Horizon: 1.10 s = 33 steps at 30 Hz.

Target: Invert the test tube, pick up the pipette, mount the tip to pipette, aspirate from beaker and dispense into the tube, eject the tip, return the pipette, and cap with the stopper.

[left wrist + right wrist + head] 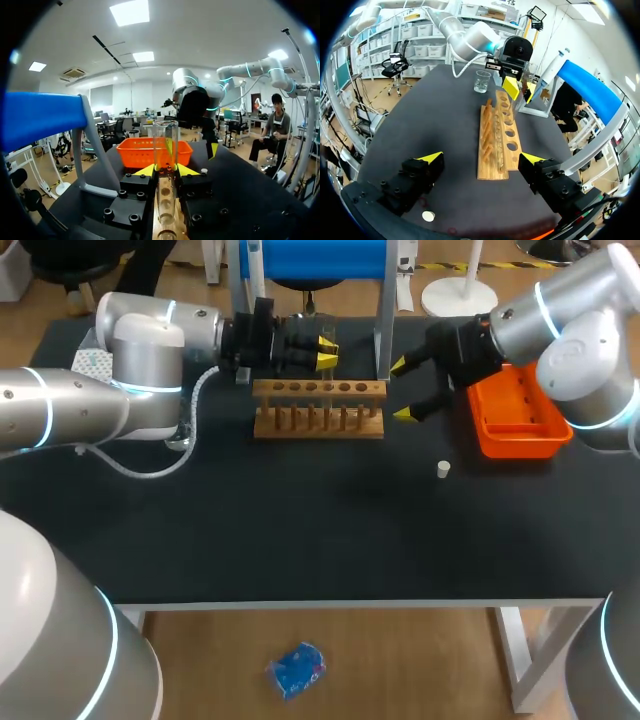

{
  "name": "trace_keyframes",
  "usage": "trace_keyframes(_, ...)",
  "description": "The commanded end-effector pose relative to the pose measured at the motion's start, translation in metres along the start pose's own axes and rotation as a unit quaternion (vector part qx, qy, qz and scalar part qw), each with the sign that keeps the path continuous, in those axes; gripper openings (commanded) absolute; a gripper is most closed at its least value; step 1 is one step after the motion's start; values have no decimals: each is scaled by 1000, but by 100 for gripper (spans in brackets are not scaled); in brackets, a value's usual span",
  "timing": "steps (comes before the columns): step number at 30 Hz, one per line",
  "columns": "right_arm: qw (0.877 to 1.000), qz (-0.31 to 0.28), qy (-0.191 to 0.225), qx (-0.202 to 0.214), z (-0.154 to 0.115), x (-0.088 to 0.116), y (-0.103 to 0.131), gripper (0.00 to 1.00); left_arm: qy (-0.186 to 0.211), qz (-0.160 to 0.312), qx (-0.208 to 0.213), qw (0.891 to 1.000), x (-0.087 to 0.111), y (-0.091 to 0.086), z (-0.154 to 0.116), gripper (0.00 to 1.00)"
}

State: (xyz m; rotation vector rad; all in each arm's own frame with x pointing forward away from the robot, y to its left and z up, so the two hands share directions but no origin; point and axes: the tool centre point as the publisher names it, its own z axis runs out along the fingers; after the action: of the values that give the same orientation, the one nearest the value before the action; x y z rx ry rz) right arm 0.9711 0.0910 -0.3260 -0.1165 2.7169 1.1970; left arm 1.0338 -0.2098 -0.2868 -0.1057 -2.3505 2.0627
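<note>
Black table (300,540) with rack (318,412), stopper (443,470), test tube (165,142)

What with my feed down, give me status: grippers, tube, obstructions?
Left gripper shut on test tube, upright over wooden rack. Right gripper open, empty, at rack's end. Stopper on table, clear of both. No obstruction seen.
</note>
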Motion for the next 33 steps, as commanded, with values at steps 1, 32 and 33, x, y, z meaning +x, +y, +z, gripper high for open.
trace_keyframes(1,1000,0,0,0,-1,0,0,100,4,-2,2,1000,-4,5,0,0)
trace_keyframes(32,1000,0,0,0,-1,0,0,100,-36,0,-15,999,-1,-4,-23,100)
trace_keyframes(33,1000,0,0,0,-1,0,0,100,-41,-3,-20,999,-1,-4,-25,100)
